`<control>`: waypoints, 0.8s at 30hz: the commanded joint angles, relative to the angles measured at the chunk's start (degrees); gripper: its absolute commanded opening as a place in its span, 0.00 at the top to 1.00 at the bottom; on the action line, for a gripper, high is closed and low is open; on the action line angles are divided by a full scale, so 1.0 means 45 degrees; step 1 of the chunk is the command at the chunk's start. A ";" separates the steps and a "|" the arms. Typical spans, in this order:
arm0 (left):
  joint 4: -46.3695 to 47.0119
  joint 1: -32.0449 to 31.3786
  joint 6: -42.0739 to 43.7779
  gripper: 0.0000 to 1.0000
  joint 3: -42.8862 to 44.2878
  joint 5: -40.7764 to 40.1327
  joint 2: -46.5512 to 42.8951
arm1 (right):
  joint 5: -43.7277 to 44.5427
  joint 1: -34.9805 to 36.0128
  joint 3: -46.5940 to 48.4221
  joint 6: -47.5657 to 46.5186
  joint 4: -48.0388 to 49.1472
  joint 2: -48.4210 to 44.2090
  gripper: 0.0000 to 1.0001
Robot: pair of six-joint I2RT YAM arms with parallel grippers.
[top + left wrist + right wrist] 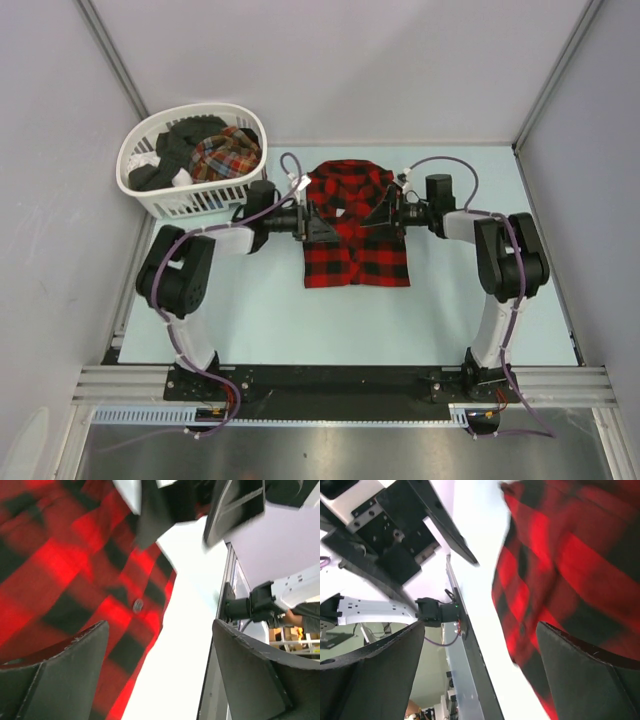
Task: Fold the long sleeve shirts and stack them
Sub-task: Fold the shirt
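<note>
A red-and-black checked flannel shirt (355, 235) lies on the pale table (330, 320) at the middle, folded into a narrow rectangle with the collar at the far end. My left gripper (318, 222) is open at the shirt's left edge, over the cloth (75, 575). My right gripper (385, 213) is open at the shirt's right edge, with the cloth (570, 570) beside its finger. Neither holds anything. A finer multicolour plaid shirt (228, 155) lies in the basket.
A white slatted basket (190, 160) stands at the table's far left, holding dark clothes beside the plaid shirt. Grey walls close in the table on three sides. A black rail (340, 385) with the arm bases runs along the near edge.
</note>
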 commanded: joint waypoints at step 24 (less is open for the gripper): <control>0.1463 -0.1979 -0.1986 0.04 -0.2521 -0.0701 -0.2497 | 0.0589 0.0188 -0.2882 0.4110 0.3592 -0.2160 0.00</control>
